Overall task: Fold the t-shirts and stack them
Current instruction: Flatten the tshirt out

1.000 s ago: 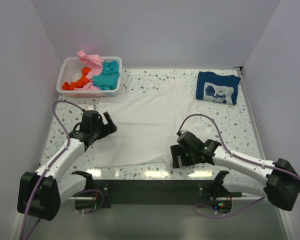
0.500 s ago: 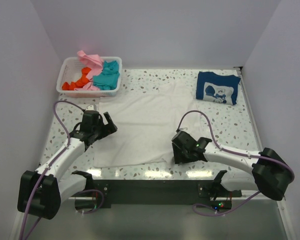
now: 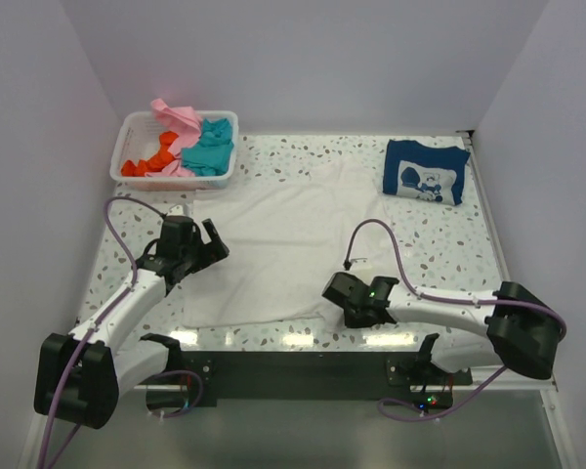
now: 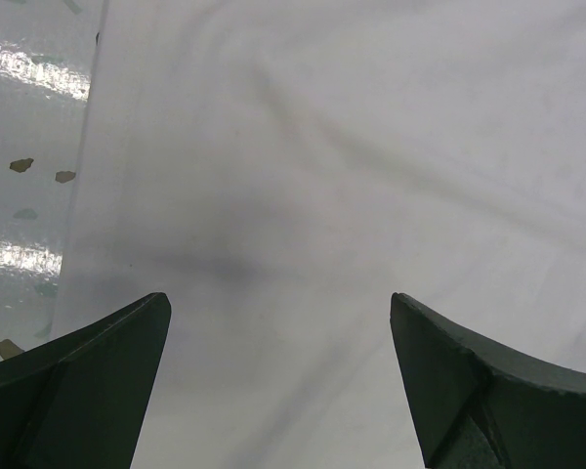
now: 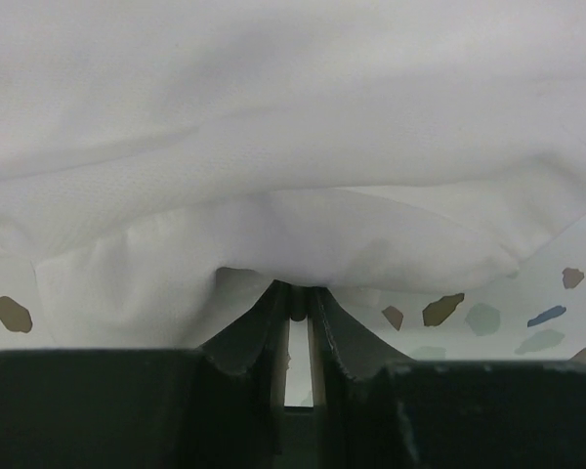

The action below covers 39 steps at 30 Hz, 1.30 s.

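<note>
A plain white t-shirt [image 3: 293, 234] lies spread flat across the middle of the table. Its near hem bunches at my right gripper [image 3: 334, 293]. In the right wrist view the jaws of that gripper [image 5: 295, 289] stand almost together, pinching a fold of the white cloth [image 5: 273, 117]. My left gripper [image 3: 212, 241] hovers over the shirt's left side, wide open [image 4: 278, 322], with nothing but white fabric [image 4: 322, 147] below it. A folded navy t-shirt [image 3: 425, 172] with a white cartoon print lies at the back right.
A white slotted basket [image 3: 127, 132] at the back left holds pink [image 3: 176, 114], teal [image 3: 210, 147] and orange [image 3: 151, 159] t-shirts. Speckled tabletop [image 3: 449, 244] shows to the right of the white shirt. White walls close in the sides and back.
My right gripper has slid left and down to the white shirt's near hem and closed from wide open onto the cloth. The left arm has not moved.
</note>
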Available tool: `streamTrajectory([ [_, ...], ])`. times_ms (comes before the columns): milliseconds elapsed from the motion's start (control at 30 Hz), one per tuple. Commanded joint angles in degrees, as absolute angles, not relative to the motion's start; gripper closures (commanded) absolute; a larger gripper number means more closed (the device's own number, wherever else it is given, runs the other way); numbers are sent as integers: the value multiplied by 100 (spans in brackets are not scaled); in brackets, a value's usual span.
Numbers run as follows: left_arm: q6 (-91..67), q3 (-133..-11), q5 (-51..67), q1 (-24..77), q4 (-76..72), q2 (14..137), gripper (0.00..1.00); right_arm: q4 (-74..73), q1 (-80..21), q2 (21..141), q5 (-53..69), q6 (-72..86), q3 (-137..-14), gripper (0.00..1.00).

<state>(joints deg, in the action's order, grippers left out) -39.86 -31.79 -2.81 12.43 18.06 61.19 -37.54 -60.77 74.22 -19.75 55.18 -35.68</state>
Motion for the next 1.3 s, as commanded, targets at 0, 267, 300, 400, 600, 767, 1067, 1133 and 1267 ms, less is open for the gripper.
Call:
streamTrajectory([
  [0,-3990,-3190,-325,1230,1661,6065,0,-4473,-6170,7480,-1978,6126,-3261,84],
  [267,-3999,-3208,-360,1222,1696,6038,0,-4860,-6574,6944,-1162,6591,-2892,100],
  [300,-4008,-3199,-360,1222,1705,6029,0,-4878,-6609,6882,-1108,6679,-2857,100],
  [400,-3999,-3199,-369,1230,1714,6012,0,-5254,-6723,6619,-1037,6837,-2935,100],
  [600,-4017,-3190,-378,1222,1705,6012,0,-6600,-6785,6100,-880,6943,-3445,100],
  [767,-4025,-3190,-396,1222,1714,5994,0,-6575,-6794,6029,-475,7005,-3463,72],
  [1067,-4017,-3269,-404,1222,1731,6073,0,-6425,-6698,6143,-1150,6636,-4288,1],
  [1133,-4025,-3313,-413,1222,1740,6117,0,-6355,-6540,6344,-1265,6286,-4552,1],
  [1267,-4017,-3489,-483,1213,1749,6231,0,-5390,-5400,6609,-1144,5041,-4895,1],
])
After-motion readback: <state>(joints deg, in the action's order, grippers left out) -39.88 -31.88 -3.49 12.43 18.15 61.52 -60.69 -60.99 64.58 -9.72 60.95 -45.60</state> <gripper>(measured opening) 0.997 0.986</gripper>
